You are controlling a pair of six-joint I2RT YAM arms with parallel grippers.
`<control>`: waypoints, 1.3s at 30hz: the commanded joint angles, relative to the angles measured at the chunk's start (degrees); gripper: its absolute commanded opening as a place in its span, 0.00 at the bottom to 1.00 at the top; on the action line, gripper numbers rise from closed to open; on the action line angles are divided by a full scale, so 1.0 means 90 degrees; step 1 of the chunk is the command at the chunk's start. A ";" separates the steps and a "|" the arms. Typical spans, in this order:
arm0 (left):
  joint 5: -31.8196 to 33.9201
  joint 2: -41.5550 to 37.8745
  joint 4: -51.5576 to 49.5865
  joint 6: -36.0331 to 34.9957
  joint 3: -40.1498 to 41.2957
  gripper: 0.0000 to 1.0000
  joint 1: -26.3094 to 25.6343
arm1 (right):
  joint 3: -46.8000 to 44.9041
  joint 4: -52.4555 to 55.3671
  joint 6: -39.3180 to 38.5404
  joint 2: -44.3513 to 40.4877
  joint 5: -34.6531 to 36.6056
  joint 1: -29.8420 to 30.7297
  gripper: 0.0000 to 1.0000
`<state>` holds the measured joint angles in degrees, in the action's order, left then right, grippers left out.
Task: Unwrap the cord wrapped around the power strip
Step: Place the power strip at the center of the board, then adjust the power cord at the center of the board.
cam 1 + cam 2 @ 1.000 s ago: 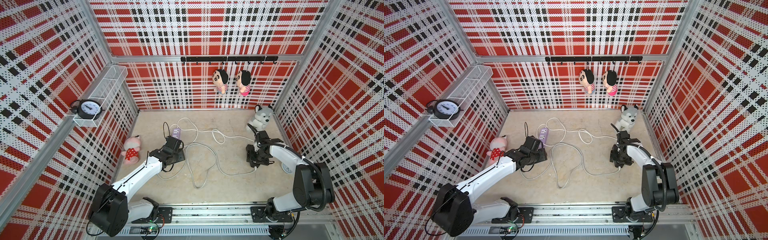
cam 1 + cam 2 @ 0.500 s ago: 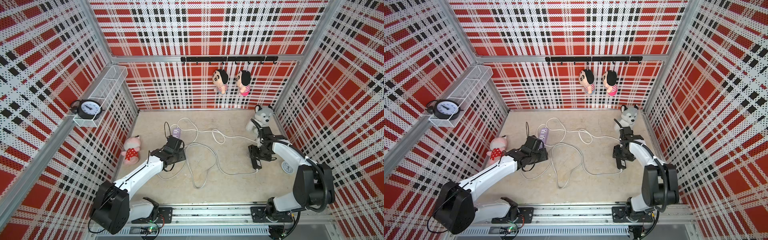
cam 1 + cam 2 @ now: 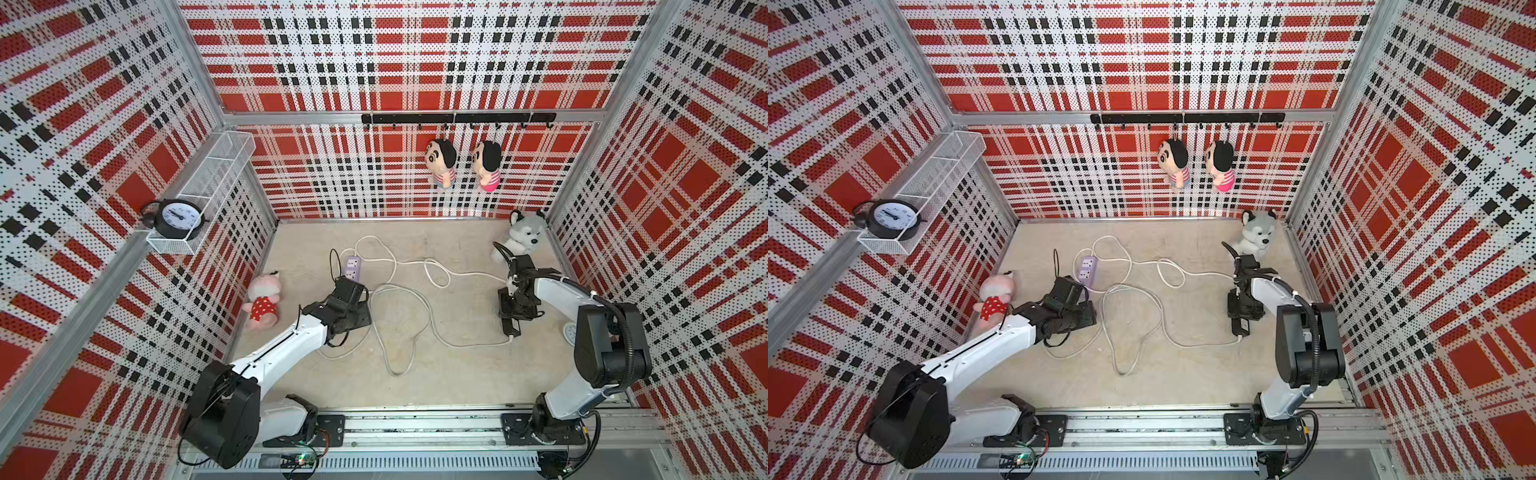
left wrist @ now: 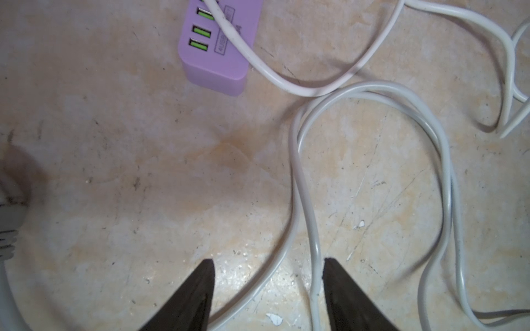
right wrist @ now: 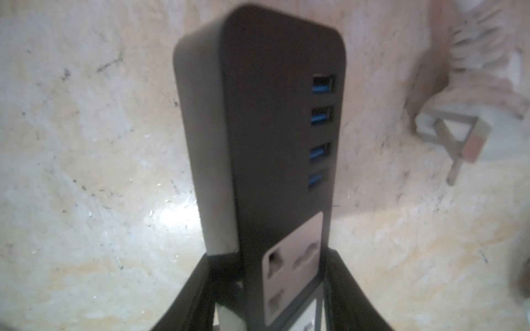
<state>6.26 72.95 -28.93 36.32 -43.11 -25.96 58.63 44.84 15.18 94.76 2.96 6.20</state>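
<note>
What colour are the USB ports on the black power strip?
Blue ports on the power strip; clearest in the right wrist view.

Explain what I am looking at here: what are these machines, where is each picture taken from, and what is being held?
Two white robot arms, the left arm and the right arm, stand in a plaid-walled booth. Each ends in a two-fingered gripper. The two wide pictures come from one overhead camera pair, and the close-ups come from a camera on each wrist. On the beige floor lie a purple power strip, a long white cord in loose loops, a grey husky plush toy and a pink plush toy in a red dress. The left gripper is open, with a cord strand lying between its fingers. The right gripper appears closed on a black power strip with blue ports.
</note>
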 commanded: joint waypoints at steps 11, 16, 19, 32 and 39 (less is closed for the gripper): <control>0.0032 -0.0098 0.0018 -0.0060 0.0015 0.63 0.0026 | -0.0375 -0.0350 0.0865 -0.0407 0.1063 0.0954 0.67; -0.0018 0.0047 0.0059 -0.0114 -0.0060 0.62 0.0028 | 0.0250 0.0193 0.0744 -0.0993 0.0383 0.0933 0.77; -0.0084 0.0059 -0.0005 -0.0148 -0.0022 0.63 0.0024 | 0.0602 0.0483 0.0578 -0.1152 0.0240 0.0952 0.77; -0.1027 -0.0511 0.0528 0.0261 0.1032 0.49 0.0208 | 0.1451 -0.0964 0.0478 -0.0341 -0.1138 0.3318 0.42; -0.0964 -0.1070 0.0217 0.0670 0.1463 0.47 0.0190 | 0.2583 -0.1458 0.0620 0.0903 -0.1732 0.4303 0.35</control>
<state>-2.35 65.78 -26.46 40.14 -31.00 -24.47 78.43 36.14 19.66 99.57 -8.01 41.32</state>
